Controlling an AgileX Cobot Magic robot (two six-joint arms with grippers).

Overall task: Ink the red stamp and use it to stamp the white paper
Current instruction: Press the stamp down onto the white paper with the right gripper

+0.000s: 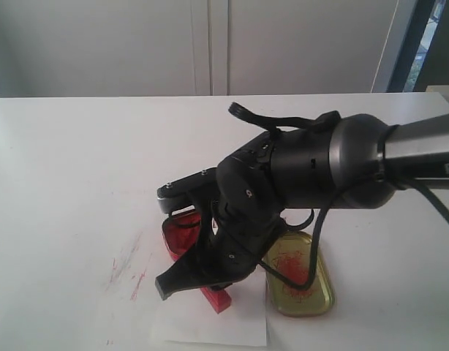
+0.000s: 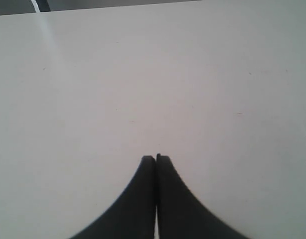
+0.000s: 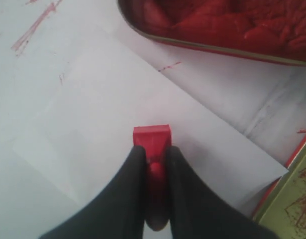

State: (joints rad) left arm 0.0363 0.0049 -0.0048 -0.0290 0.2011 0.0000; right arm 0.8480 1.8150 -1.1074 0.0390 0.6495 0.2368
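Note:
My right gripper (image 3: 153, 152) is shut on the red stamp (image 3: 152, 137), holding it by its handle. The stamp's square base points down over the white paper (image 3: 113, 124); whether it touches the sheet cannot be told. From outside, the red stamp (image 1: 217, 298) shows below the right gripper (image 1: 199, 281), over the white paper (image 1: 210, 322) near the table's front edge. No imprint is visible on the paper. My left gripper (image 2: 156, 158) is shut on nothing above bare white tabletop; it does not show in the exterior view.
The red ink tin (image 1: 179, 230) (image 3: 228, 25) lies open just behind the paper. Its yellow-green lid (image 1: 299, 274) (image 3: 292, 199) lies to the right. Red smears (image 1: 129, 267) mark the tabletop left of the paper. The right arm (image 1: 341, 164) reaches across from the right.

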